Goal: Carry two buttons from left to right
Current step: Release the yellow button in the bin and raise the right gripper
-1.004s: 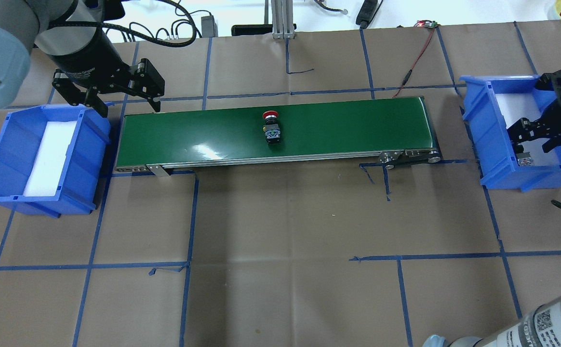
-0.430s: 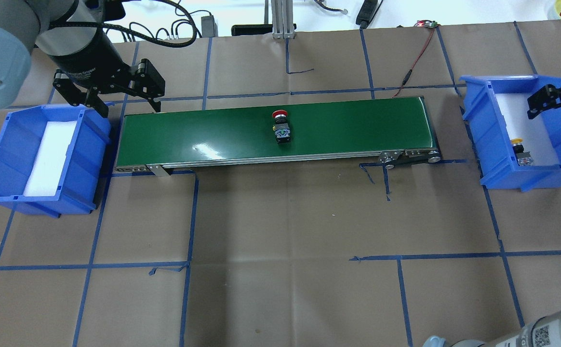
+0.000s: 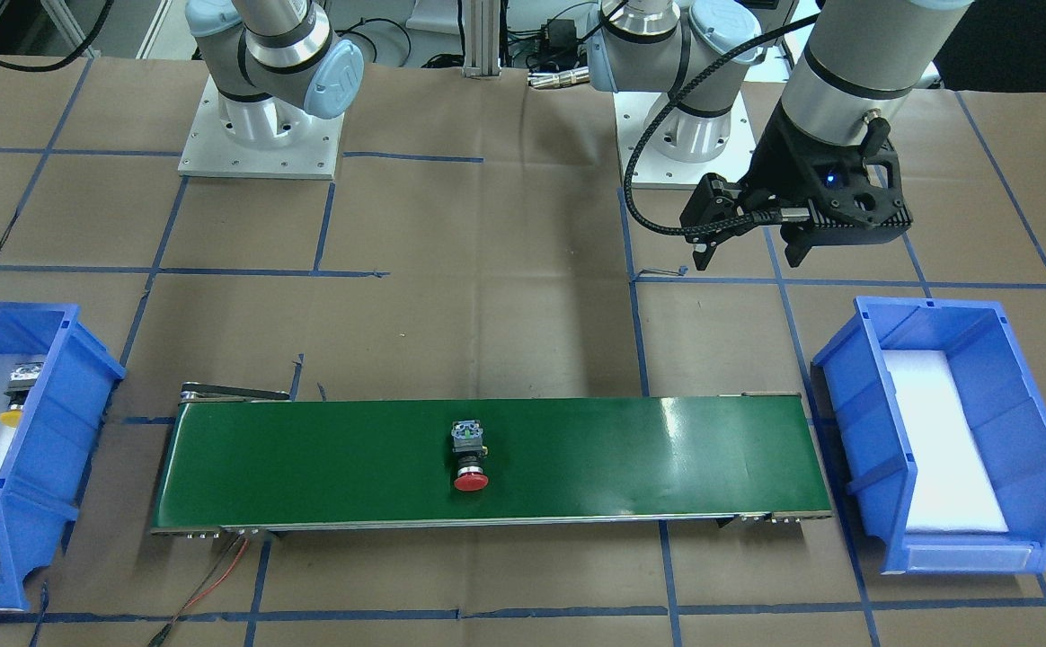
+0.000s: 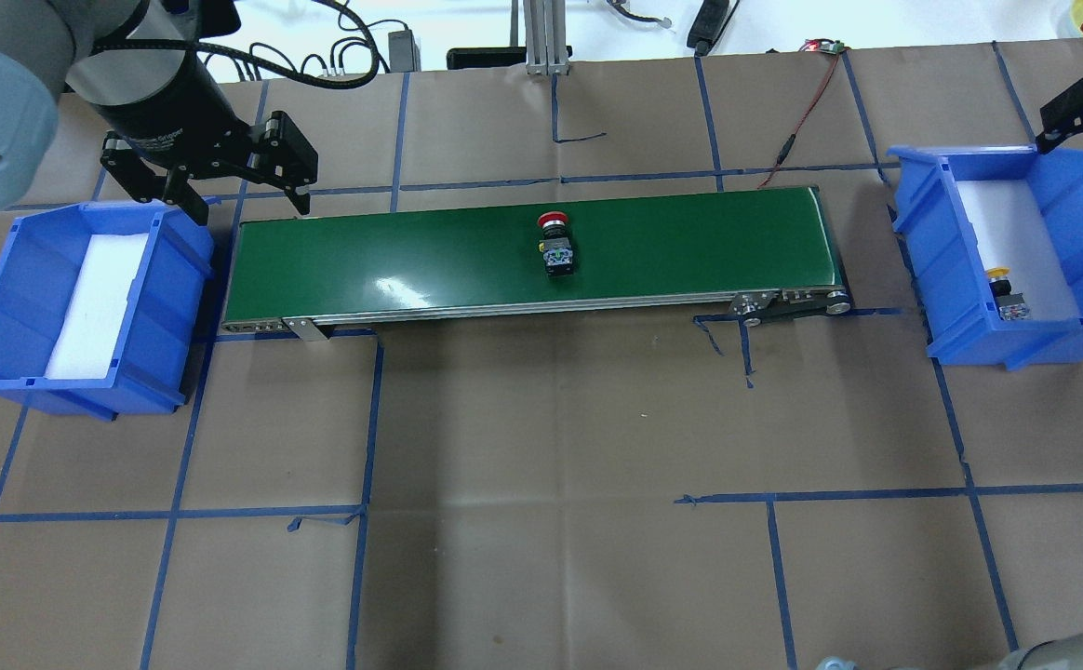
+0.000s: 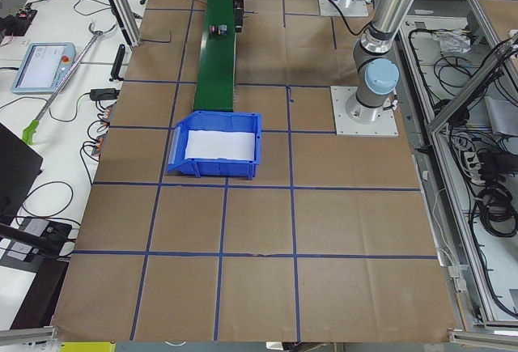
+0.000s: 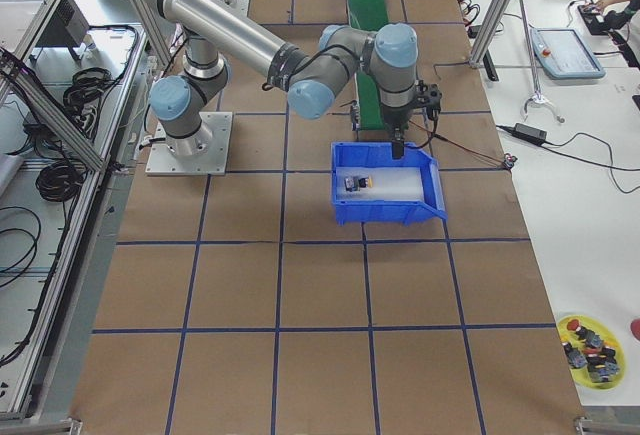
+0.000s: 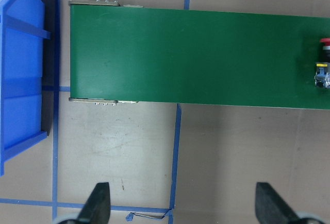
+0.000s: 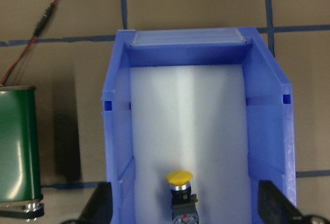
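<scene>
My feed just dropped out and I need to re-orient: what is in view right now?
red button: one, red cap, lying mid-belt
yellow button: one, yellow cap, inside the right bin
belt: one, green, between the bins
bins: two, blue, foam-lined; left bin and right bin at the belt's ends
wire: one, red, on the table beyond the belt
table: one, brown with blue tape lines
left gripper: black, open, raised near the belt's left end
right gripper: black, open, raised by the right bin
</scene>
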`<move>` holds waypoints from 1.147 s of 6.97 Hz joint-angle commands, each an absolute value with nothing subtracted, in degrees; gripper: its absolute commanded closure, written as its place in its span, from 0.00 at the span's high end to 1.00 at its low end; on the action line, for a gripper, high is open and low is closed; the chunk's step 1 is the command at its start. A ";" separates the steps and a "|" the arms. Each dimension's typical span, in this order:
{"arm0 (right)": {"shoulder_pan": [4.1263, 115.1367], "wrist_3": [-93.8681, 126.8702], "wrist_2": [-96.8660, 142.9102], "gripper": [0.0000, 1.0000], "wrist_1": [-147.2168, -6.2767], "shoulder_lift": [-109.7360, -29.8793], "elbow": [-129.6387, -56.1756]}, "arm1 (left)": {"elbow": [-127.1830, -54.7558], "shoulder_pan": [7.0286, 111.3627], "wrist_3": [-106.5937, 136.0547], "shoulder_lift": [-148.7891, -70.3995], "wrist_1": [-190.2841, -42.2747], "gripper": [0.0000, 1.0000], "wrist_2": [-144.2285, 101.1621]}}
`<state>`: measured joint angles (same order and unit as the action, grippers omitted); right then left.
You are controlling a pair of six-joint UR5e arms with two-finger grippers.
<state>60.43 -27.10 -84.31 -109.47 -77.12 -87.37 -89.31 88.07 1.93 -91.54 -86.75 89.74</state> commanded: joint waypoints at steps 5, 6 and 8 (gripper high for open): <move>84.24 -1.80 -92.95 1.00 -101.43 -81.30 -84.73 | -89.12 88.07 1.93 -91.67 -86.75 1.00 89.65; 87.51 4.25 -94.12 1.00 -101.16 -81.47 -84.81 | -89.12 88.07 1.93 -91.67 -86.75 1.00 89.65; 91.13 6.77 -94.39 1.00 -101.16 -81.30 -85.08 | -89.12 87.98 1.93 -91.58 -86.75 1.00 89.65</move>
<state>88.96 5.07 -93.95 -101.20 -81.37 -84.95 -89.13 88.05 1.93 -91.65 -86.75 89.65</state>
